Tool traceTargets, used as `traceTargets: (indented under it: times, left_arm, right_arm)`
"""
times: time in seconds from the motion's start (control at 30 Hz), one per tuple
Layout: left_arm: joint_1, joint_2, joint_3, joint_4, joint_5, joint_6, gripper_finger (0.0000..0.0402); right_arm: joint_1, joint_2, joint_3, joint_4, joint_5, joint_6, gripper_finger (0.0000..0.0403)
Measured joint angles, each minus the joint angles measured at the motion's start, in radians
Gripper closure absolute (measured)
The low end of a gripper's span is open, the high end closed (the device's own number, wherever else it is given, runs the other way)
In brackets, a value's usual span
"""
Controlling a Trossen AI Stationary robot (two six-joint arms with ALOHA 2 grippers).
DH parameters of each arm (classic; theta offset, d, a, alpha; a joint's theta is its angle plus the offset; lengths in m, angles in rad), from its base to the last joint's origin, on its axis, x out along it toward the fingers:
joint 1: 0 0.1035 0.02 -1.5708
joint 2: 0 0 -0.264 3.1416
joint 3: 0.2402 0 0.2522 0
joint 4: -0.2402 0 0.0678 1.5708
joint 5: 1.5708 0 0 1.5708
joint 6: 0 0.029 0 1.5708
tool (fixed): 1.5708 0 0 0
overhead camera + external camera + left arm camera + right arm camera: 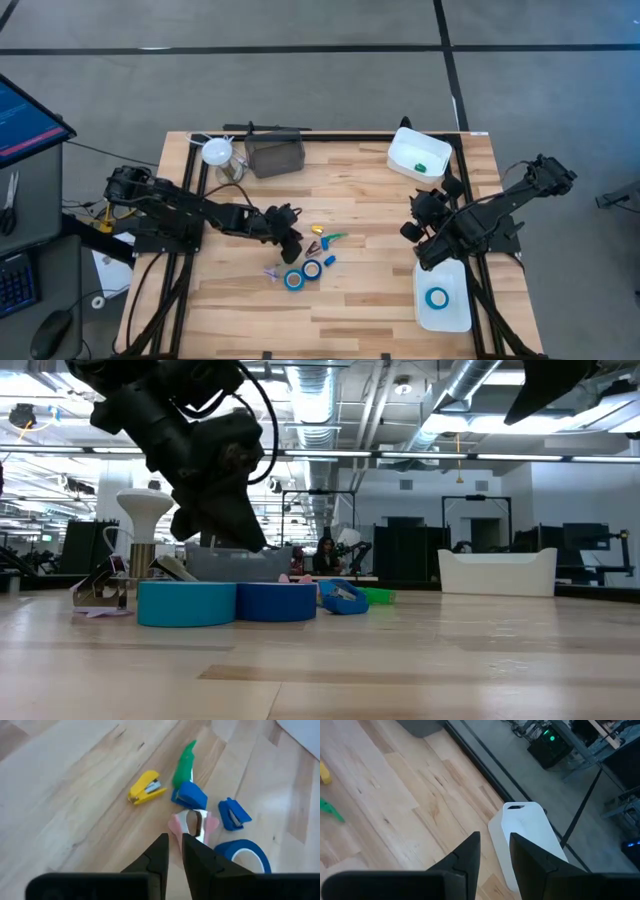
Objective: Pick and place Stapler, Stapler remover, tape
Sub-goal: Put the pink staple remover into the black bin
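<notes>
Pink staple remover (194, 824) sits on the bench just beyond the left pincer (174, 845), whose fingers are nearly together and empty. I'd spread them first, then straddle it, avoiding the blue tape (245, 855) beside.

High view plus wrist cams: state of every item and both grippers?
Left gripper: barely open, empty, by the pink staple remover.
Right gripper: open, empty.
Two tape rolls: flat on the table, side by side.
Third tape roll: flat in the white tray.
Yellow stapler: closed, on the table.
</notes>
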Motion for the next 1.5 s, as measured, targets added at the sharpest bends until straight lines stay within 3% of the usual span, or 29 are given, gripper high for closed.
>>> traceTargets:
  times: [0.27, 0.47, 0.7, 0.97, 1.1, 1.33, 1.5]
  left_arm:
    - [0.0, 0.0, 0.031, 0.025, 0.03, 0.001, 0.0315]
    - [-0.001, 0.0, 0.127, 0.012, -0.005, 0.085, 0.0334]
    - [-0.02, 0.025, 0.244, -0.197, -0.07, 0.087, 0.0396]
    - [-0.029, 0.218, 0.462, -0.405, -0.085, 0.107, 0.04]
    - [-0.019, 0.274, 0.506, -0.561, -0.106, 0.016, 0.04]
    - [-0.021, 0.252, 0.506, -0.573, -0.072, -0.051, 0.0398]
    - [-0.009, 0.238, 0.506, -0.581, 0.013, 0.039, 0.0391]
  right_arm:
    - [-0.001, 0.0, 0.0, 0.0, 0.002, 0.0, 0.0306]
    - [-0.001, 0.0, 0.0, 0.0, 0.004, 0.0, 0.0306]
    - [-0.001, 0.0, 0.0, -0.002, 0.004, 0.001, 0.0306]
    - [-0.001, 0.0, 0.0, -0.004, 0.005, 0.002, 0.0306]
    - [-0.001, 0.0, 0.0, -0.004, 0.001, 0.003, 0.0306]
    - [-0.001, 0.0, 0.0, -0.004, 0.001, 0.003, 0.0306]
    - [-0.001, 0.0, 0.0, -0.004, 0.002, 0.003, 0.0306]
